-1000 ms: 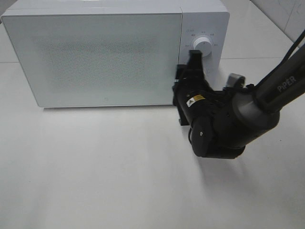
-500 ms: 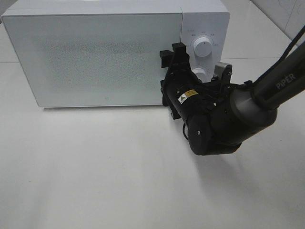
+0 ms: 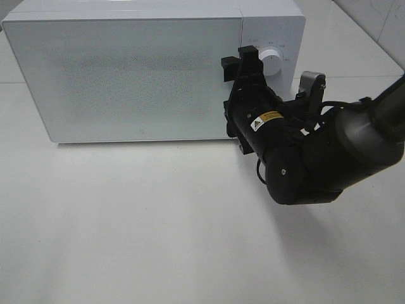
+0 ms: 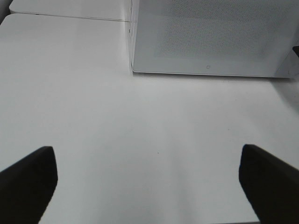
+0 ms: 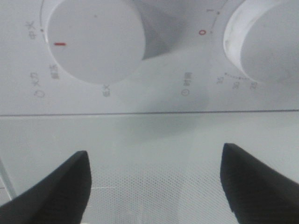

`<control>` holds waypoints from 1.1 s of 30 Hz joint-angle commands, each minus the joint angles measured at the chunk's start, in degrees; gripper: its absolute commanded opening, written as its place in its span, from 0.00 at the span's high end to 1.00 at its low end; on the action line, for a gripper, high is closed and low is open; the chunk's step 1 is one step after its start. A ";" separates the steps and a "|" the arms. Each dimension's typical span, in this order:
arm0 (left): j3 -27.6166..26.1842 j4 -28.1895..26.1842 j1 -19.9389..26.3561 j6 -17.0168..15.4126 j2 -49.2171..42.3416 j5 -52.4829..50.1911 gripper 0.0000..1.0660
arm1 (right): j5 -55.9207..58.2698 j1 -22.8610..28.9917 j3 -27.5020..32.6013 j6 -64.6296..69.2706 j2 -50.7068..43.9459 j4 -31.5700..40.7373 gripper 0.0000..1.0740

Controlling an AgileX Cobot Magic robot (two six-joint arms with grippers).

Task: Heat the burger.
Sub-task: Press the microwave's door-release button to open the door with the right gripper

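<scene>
The burger is out of view. The white microwave [image 3: 126, 76] stands with its door shut, and nothing shows through the speckled window. My right gripper [image 3: 240, 60] is open and empty, its fingertips against the seam between the door and the control panel, just left of the upper dial [image 3: 273, 61]. Close up, the right gripper [image 5: 154, 186] faces the door edge, with two white dials [image 5: 93, 42] [image 5: 266, 42] beyond its fingers. My left gripper [image 4: 149, 186] is open and empty over the bare table, well in front of the microwave [image 4: 210, 37].
The white table [image 3: 126, 221] spreads in front of the microwave. My right arm's dark body [image 3: 316, 158] hangs over the table at the right and hides the panel's lower part. A tiled wall edge [image 3: 380, 19] shows at the far right.
My right gripper's fingers have spread wider. It moved a little left from the upper dial, then came back right and up to the door-panel seam. The left gripper has not moved.
</scene>
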 commanded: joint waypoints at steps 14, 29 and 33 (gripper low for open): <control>0.06 -0.23 0.23 -0.46 -0.86 -0.57 0.08 | 35.52 -0.11 3.32 -36.90 -19.71 -9.74 0.31; 0.06 -0.23 0.23 -0.46 -0.86 -0.57 0.08 | 75.57 -0.11 3.32 -71.39 -42.11 -18.68 0.31; 0.06 -0.23 0.23 -0.46 -0.86 -0.57 0.08 | 84.22 -0.11 3.32 -71.79 -46.24 -23.26 0.31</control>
